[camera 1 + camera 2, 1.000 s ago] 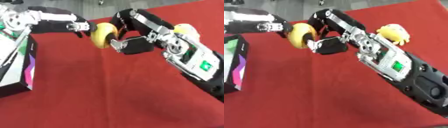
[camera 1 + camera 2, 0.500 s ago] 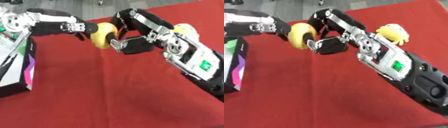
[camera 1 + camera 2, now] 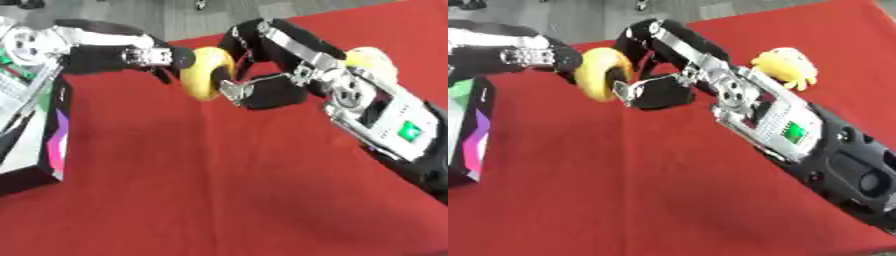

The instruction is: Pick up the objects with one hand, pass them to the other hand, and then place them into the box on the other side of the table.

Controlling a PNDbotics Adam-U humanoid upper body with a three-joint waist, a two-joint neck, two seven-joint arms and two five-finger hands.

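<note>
While both arms met above the far part of the red-covered table (image 3: pixel 219 200), a round yellow fruit-like ball hung in the upper middle of the frame, clear of the cloth and caught between the two hands. From the right side of the frame came the right hand (image 3: pixel 262 90), black with silver joints, its fingers curled round the right side of the yellow ball and a thumb-like part tucked against the ball's lower edge. From the upper left reached the left hand (image 3: pixel 166 57), touching the ball's left side; its dark fingertips lay against the yellow surface, but whether they were curled about it or merely pressed to it could not be told. Behind the right forearm, toward the upper right of the frame, a soft yellow toy with small stubby legs (image 3: pixel 785 66) sat on the red cloth, well apart from the ball and untouched by either hand. At the left edge of the frame stood a black box with a side panel of green, purple and white patches (image 3: pixel 39 145), resting on the table below the left arm and well apart from the held ball. Grey floor (image 3: pixel 175 15) showed beyond the table's far edge at the top.
</note>
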